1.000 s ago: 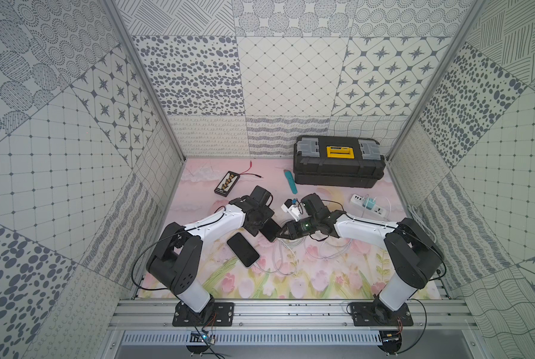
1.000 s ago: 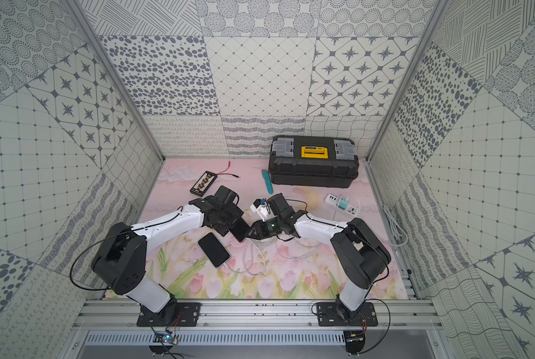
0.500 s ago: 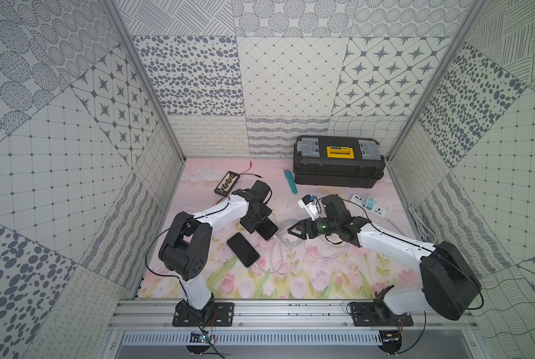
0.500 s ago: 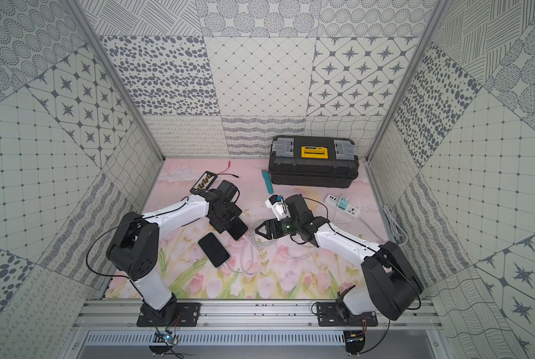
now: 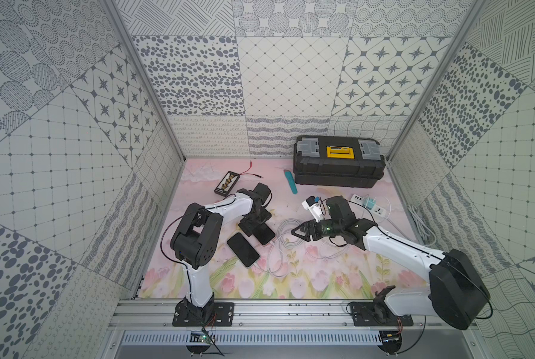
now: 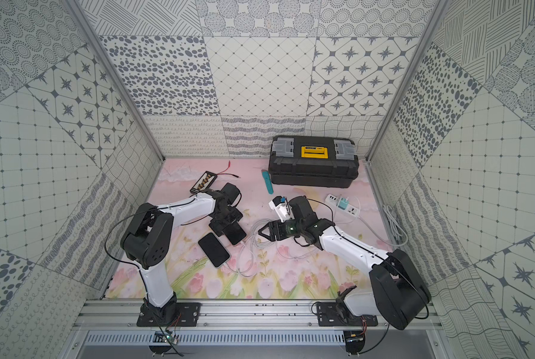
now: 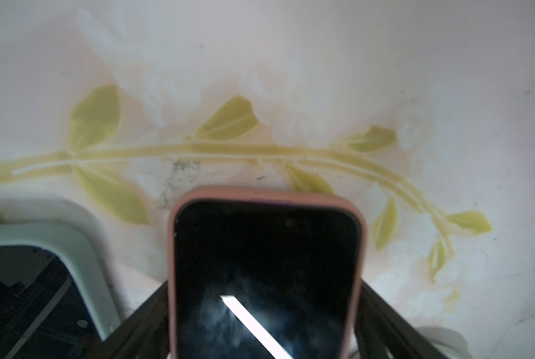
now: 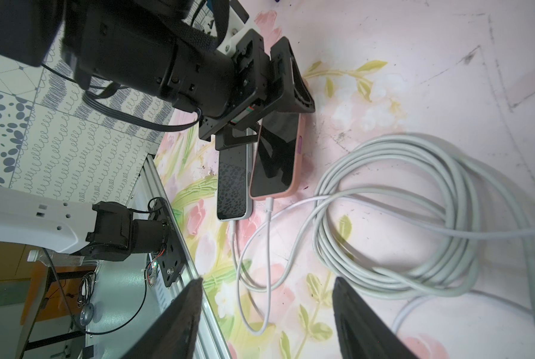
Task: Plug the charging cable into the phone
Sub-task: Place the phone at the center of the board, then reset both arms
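Compared with the earlier frames, the right pincer (image 5: 295,231) has drawn back from the phones and now hangs over the grey coil (image 5: 286,239). Its jaws stand apart with nothing between them, and the right wrist view shows its two dark fingers (image 8: 173,326) spread wide above the bench (image 5: 322,279). The left pincer (image 5: 255,227) remains low over the pink phone (image 5: 265,235), with one finger along each long side. You cannot tell whether it clamps the case or only straddles it. The left elbow has moved in toward the middle of the bench and the right elbow has swung outward. Only the pale phone lies where it lay before. The pink phone has a matte, round-cornered case and glossy black glass that reflects a bright bar. The pale phone (image 5: 242,249) lies beside it with a gap between and has a greenish-white case; its screen mirrors the dotted wall. The cable (image 8: 269,248) is a smooth, thin white lead. Its straight plug meets the bottom edge of the pink phone, but you cannot tell how deep it sits. The coil forms several loose round loops. The bench print shows pink flowers and green leaves, scuffed with dark marks. Count two phones, two white leads including the second lead (image 8: 234,242) at the pale phone, one coil, one black toolbox (image 5: 339,167) and one white power strip (image 5: 370,206).
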Available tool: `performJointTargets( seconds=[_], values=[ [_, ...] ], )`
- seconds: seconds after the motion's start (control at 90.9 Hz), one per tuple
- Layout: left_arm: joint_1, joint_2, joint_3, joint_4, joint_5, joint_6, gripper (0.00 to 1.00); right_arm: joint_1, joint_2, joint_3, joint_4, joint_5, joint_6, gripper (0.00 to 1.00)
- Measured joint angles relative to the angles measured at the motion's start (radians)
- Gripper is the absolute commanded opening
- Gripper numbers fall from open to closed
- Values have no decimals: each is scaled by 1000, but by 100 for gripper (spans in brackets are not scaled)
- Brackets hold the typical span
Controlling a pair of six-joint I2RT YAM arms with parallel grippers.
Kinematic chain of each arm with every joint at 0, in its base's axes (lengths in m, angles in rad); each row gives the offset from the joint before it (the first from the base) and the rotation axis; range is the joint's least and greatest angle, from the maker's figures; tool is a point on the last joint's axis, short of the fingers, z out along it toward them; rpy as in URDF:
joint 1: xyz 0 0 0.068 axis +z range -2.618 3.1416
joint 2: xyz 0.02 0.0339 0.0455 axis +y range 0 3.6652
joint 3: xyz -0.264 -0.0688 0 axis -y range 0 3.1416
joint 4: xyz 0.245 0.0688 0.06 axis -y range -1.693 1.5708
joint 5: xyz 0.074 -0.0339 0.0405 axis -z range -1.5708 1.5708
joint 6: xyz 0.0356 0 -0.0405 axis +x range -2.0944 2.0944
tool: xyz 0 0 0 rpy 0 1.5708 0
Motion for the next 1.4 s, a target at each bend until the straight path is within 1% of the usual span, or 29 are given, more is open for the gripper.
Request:
performJointTargets(
  seconds=[0.088,0.297,0.374,0.429,0.473,0.539,0.594,0.671,0.748,0.858,0.957,1.012,1.056,1.089,1.144,1.177,1.232,1.298,1.364,1.397],
  values=[
    [0,5,2,1,3,5,98,-7,0,0,-10,1,-2,69],
    [0,-7,8,-6,8,23,98,-21,-21,0,-35,16,-14,81],
    [-2,-58,4,-10,2,34,99,-35,-40,0,-42,32,-18,90],
    [-8,-122,-2,-12,-16,50,99,-57,-62,0,-47,60,-16,96],
    [-13,-185,-12,-10,-40,69,98,-79,-82,0,-48,89,-19,97],
    [-17,-294,-43,8,-86,114,99,-121,-118,0,-48,164,-18,97],
    [-18,-388,-89,32,-129,164,99,-154,-153,0,-46,249,-23,97],
    [-11,-542,-199,105,-199,265,99,-192,-199,-16,-19,384,-43,97],
    [8,-663,-317,173,-260,366,99,-219,-233,-72,47,525,-82,97],
    [30,-765,-480,285,-353,496,98,-254,-243,-204,175,693,-145,97],
    [43,-809,-650,447,-407,632,95,-304,-219,-268,211,779,-170,97],
    [55,-817,-776,600,-422,717,94,-334,-194,-270,241,819,-191,97],
    [72,-804,-875,718,-422,782,95,-355,-171,-272,294,847,-216,97],
    [85,-787,-927,785,-419,814,95,-366,-154,-279,348,863,-231,97],
    [108,-738,-999,912,-416,880,95,-389,-109,-312,491,883,-254,97],
    [120,-704,-1024,992,-415,913,95,-400,-66,-340,586,898,-269,97],
    [135,-651,-1040,1117,-400,965,97,-409,0,-372,667,915,-303,97],
    [170,-574,-1053,1264,-365,1011,96,-432,70,-407,763,915,-328,97],
    [209,-478,-1059,1400,-333,1035,99,-466,154,-438,910,893,-333,97],
    [229,-430,-1057,1466,-314,1044,95,-484,193,-451,972,884,-335,97]
  ],
)
